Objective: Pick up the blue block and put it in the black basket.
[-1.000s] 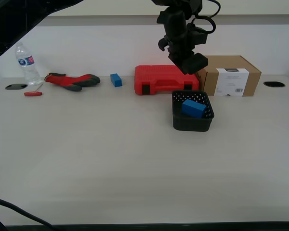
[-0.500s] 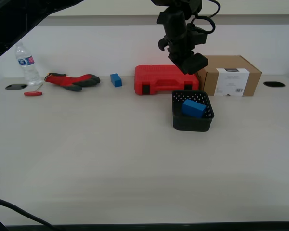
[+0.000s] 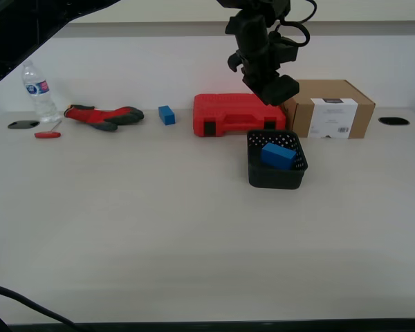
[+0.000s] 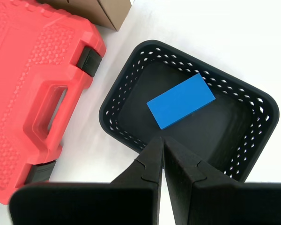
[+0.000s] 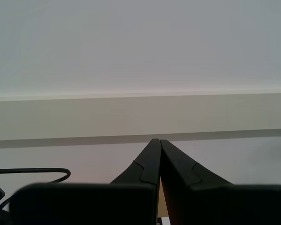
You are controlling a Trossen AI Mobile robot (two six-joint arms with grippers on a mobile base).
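Observation:
The blue block (image 3: 278, 155) lies tilted inside the black basket (image 3: 277, 181), which stands on the table in front of the red case. In the first wrist view the block (image 4: 181, 100) rests on the floor of the basket (image 4: 113, 104), free of any grip. My first gripper (image 3: 279, 91) hangs in the air above the basket, and its jaws (image 4: 162, 139) are shut and empty. My second gripper (image 5: 156, 140) is shut and empty, facing a bare wall; it does not show in the exterior view.
A red tool case (image 3: 238, 114) and a cardboard box (image 3: 330, 108) stand behind the basket. At the exterior view's left are a smaller blue block (image 3: 167, 115), a red-grey glove (image 3: 104, 115), a water bottle (image 3: 38, 90) and a small red tool (image 3: 47, 135).
Almost nothing. My first gripper stays shut above the basket with at most a very slight shift. The blue block lies still in the basket.

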